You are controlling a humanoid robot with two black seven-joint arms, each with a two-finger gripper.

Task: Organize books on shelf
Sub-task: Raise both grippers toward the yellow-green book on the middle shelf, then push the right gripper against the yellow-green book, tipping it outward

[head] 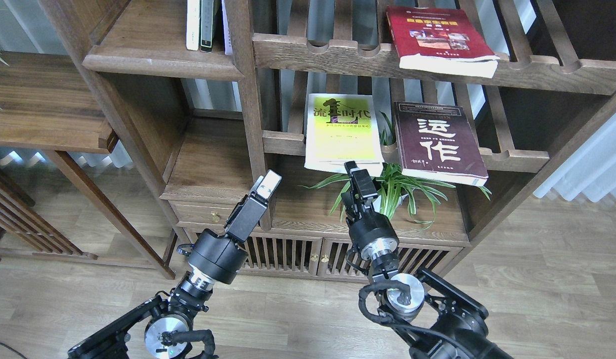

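Note:
The yellow-green book [342, 130] and the dark maroon book [438, 143] lie flat side by side on the middle slatted rack. The red book [436, 36] lies flat on the upper slatted rack. The solid dark-brown shelf [153, 56] is at the upper left, with thin books standing at its right end. My right gripper [356, 172] is just below the front edge of the yellow-green book; it is dark and its fingers cannot be told apart. My left gripper [268, 183] is in front of the bookcase's centre post and holds nothing; it is seen edge-on.
A potted spider plant [390, 192] stands on the board under the two books, right behind my right gripper. A lower solid board [211, 167] with a drawer sits left of the post [248, 99]. Slatted cabinet doors [288, 254] are below. A wooden table [39, 104] is at the left.

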